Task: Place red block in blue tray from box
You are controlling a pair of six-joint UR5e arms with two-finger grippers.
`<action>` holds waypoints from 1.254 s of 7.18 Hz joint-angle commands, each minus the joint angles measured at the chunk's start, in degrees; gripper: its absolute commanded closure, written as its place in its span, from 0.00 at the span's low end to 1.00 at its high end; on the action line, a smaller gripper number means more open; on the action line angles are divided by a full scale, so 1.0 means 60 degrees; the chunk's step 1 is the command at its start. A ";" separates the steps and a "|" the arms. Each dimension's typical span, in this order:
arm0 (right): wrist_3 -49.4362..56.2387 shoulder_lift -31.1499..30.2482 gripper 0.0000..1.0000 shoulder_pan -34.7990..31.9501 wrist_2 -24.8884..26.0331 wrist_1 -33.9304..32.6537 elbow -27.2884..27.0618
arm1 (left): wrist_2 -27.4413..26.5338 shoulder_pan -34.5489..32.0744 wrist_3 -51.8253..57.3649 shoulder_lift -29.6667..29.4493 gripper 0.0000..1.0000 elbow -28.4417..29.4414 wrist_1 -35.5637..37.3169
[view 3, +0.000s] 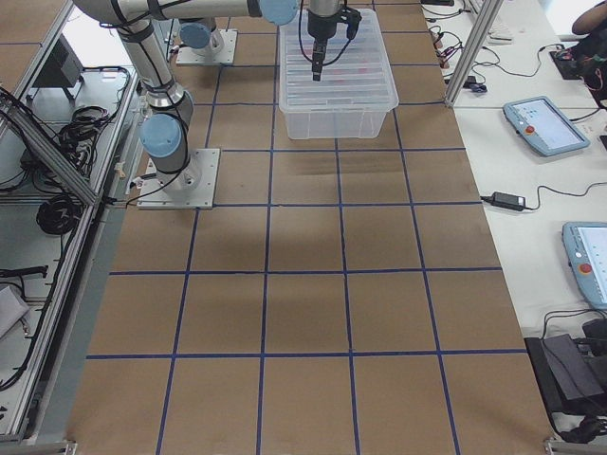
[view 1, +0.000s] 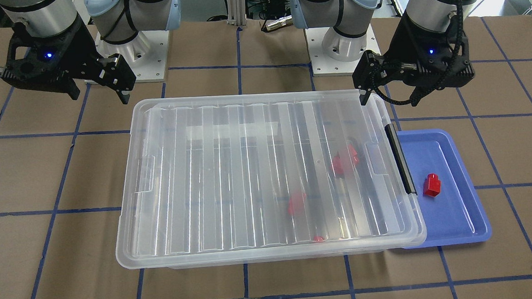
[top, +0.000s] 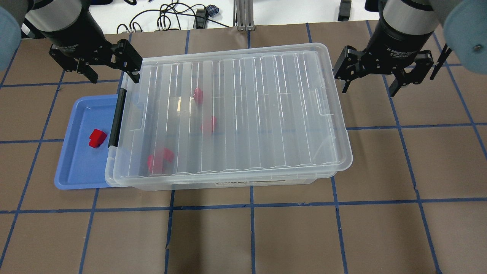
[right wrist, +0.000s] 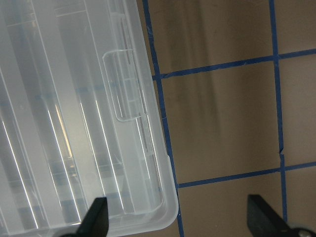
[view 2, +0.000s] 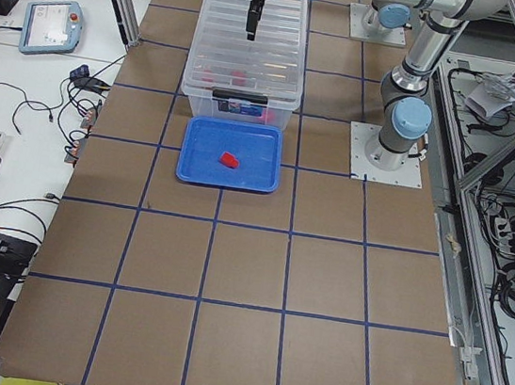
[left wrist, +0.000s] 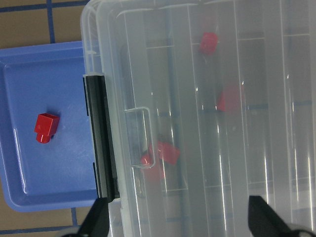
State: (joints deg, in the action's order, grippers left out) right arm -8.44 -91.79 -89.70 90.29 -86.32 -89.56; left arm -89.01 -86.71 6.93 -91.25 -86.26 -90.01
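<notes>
A red block (top: 97, 137) lies in the blue tray (top: 76, 171), which sits tight against the end of the box (top: 236, 114) that carries the black latch (top: 116, 118). More red blocks (top: 159, 160) show through the ribbed lid. The left gripper (top: 114, 78) hangs with its jaws spread and empty over the latch corner, and the right gripper (top: 369, 89), also spread and empty, hangs just off the far end. If another block is wanted, the lid is the hazard. The clear plastic makes it hard to tell whether the latch is fastened, and a pull against a fastened latch could drag the box into the tray and jolt the block out. A finger coming down at that corner could also catch the lid rim.
</notes>
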 commanded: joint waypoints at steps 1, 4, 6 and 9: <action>0.0000 -0.0008 0.00 0.0023 0.0111 -0.0013 0.0000 | -0.0003 -0.0035 -0.0041 0.0003 0.00 0.0006 -0.0013; -0.0058 -0.0023 0.00 -0.0006 -0.0019 -0.0129 0.0000 | -0.0003 -0.0006 0.0002 0.0003 0.00 -0.0009 0.0016; 0.0001 -0.0023 0.00 0.0053 -0.0004 -0.0057 0.0000 | -0.0003 -0.0006 0.0002 0.0003 0.00 -0.0023 -0.0013; -0.0043 -0.0038 0.00 0.0082 -0.0005 -0.0101 0.0000 | -0.0003 -0.0006 -0.0013 -0.0041 0.00 -0.0009 0.0016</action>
State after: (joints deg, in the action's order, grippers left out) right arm -8.53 -91.96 -89.20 90.27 -86.95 -89.56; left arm -89.03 -86.75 6.89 -91.51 -86.32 -89.93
